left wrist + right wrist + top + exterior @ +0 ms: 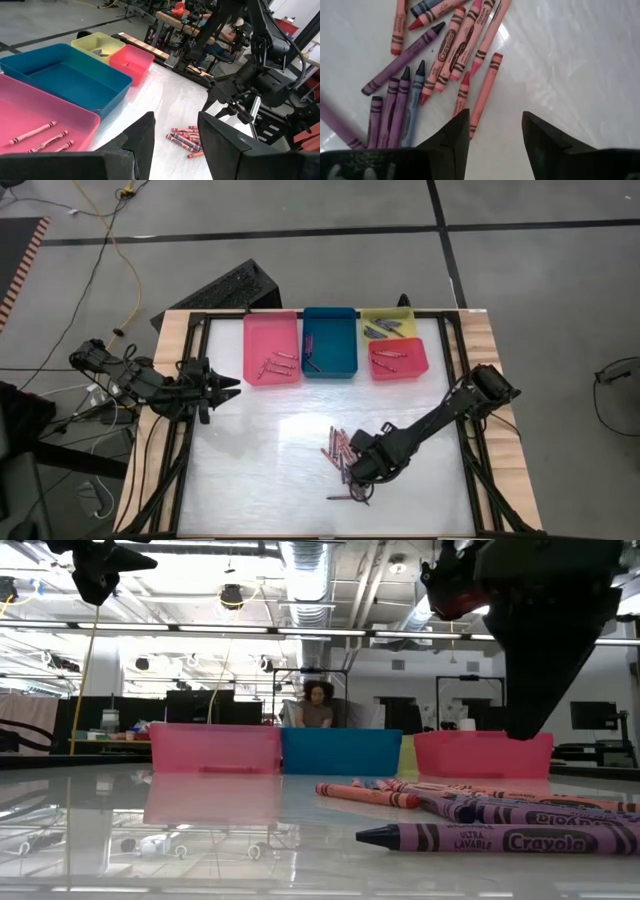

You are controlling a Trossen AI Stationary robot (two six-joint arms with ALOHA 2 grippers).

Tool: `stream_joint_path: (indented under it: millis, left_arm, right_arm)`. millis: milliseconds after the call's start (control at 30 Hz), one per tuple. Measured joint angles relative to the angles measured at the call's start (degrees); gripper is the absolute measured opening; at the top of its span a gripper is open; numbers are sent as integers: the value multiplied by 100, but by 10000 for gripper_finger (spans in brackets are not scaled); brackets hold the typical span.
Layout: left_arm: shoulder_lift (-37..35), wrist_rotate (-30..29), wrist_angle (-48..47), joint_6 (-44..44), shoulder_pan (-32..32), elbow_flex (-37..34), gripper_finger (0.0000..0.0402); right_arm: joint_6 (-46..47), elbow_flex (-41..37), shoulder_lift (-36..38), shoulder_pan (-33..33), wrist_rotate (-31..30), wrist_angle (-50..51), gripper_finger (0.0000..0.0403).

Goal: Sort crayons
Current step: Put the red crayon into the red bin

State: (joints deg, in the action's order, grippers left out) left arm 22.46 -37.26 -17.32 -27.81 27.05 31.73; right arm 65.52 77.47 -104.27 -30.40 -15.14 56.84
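Observation:
A loose pile of crayons point(340, 452) in red, pink, purple and blue lies flat on the white table top; it also shows in the right wrist view point(435, 60) and the low view point(470, 810). My right gripper point(357, 470) hovers open just above the pile's near right side, its fingers point(455, 135) clear of the sticks. My left gripper point(232, 388) waits open and empty at the table's left, above the table. A few pink crayons point(276, 365) lie in the pink tray point(271, 326).
Four trays stand along the far edge: the pink one, a teal one point(330, 325) with a few crayons, a yellow one point(388, 316) with grey crayons, a red one point(398, 370) with red crayons. A person point(318, 705) sits beyond the table.

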Motion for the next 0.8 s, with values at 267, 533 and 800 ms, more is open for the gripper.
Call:
stream_joint_path:
  millis: [267,533,800]
  left_arm:
    - [-2,0,2,23,2,0,139]
    - [-2,0,11,22,0,0,139]
    - [-2,0,11,22,1,0,139]
  right_arm:
    - [-94,0,-332,55,7,-51,172]
    - [-245,0,-385,170,36,1,172]
    - [-349,0,-385,240,65,0,172]
